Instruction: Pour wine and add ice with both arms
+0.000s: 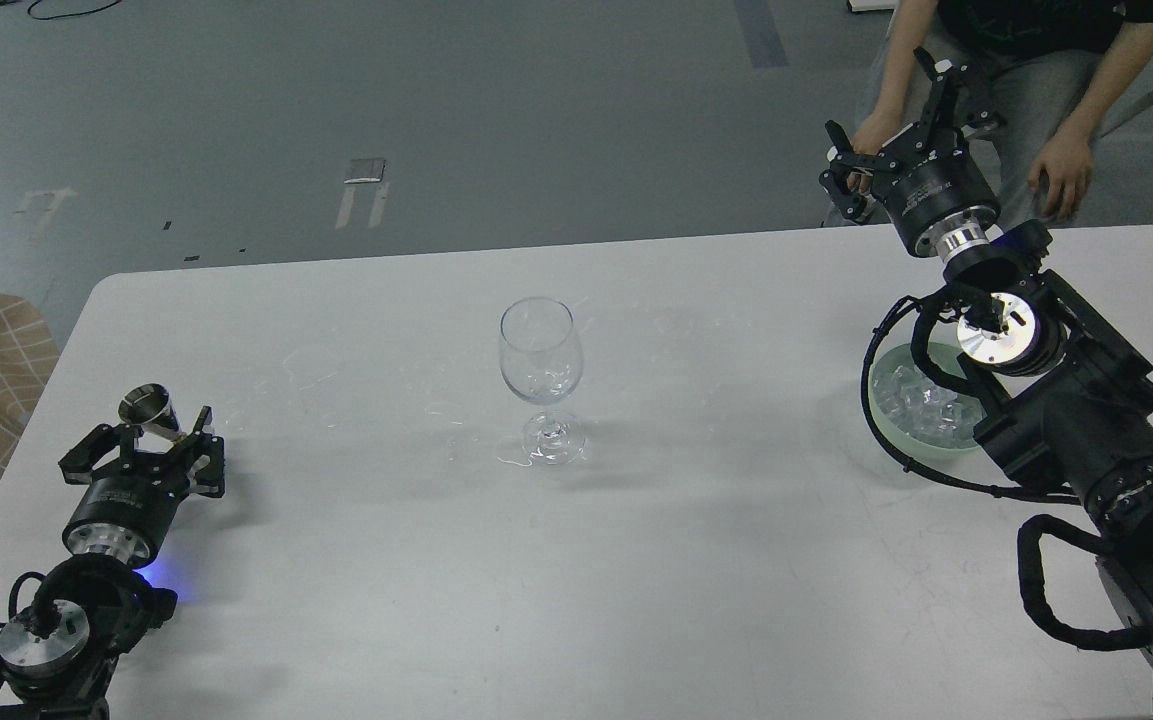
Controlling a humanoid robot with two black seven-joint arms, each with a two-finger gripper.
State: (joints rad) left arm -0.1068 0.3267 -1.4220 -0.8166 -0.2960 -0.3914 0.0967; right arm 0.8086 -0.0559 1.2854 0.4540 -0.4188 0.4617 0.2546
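Ice (921, 402) is held in a bowl (884, 412) on the bench (696, 560); right end effector (901, 120) is spread open, left end effector (149, 440) is clamped on a metal cup (148, 408).

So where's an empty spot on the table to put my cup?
Bare tabletop lies between the wine glass and the metal cup at the left gripper, and along the near edge. The right side is crowded: the ice bowl sits under the right arm.

- white counter (696, 560), rounded far-left corner, faint smears on the surface
- empty clear wine glass (540, 378) upright near the middle
- pale green bowl (891, 425) of ice (921, 405) at right, partly hidden by the arm
- small metal cup (148, 408) at left, near the edge
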